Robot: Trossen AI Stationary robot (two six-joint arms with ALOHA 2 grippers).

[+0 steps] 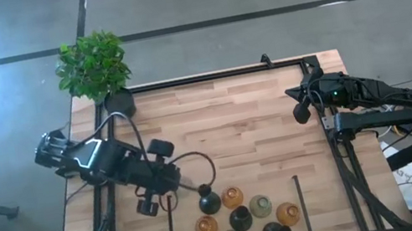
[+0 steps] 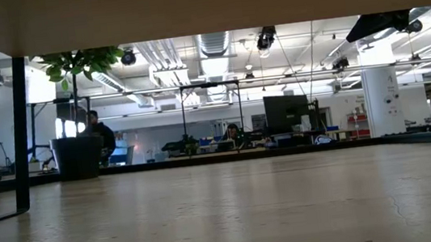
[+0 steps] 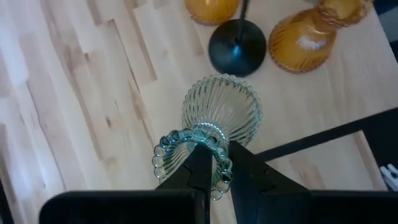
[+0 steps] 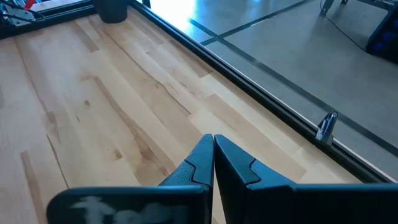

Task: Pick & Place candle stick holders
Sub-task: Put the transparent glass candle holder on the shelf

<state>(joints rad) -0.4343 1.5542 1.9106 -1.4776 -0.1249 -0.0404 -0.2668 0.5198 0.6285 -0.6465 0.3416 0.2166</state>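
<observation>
The left gripper (image 3: 214, 163) pinched the beaded rim of a pale green ribbed glass candle stick holder (image 3: 219, 118), its bulb hanging just ahead of the fingertips above the light wooden table (image 1: 232, 119). Just beyond stood a black bulb-based holder (image 3: 237, 46), flanked by two amber ribbed glass holders (image 3: 303, 38). Farther off across the table, the right gripper (image 4: 213, 149) hovered over bare planks, fingers pressed together.

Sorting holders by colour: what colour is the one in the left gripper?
Pale green, ribbed clear glass with a beaded rim; the left wrist view shows it best.
</observation>
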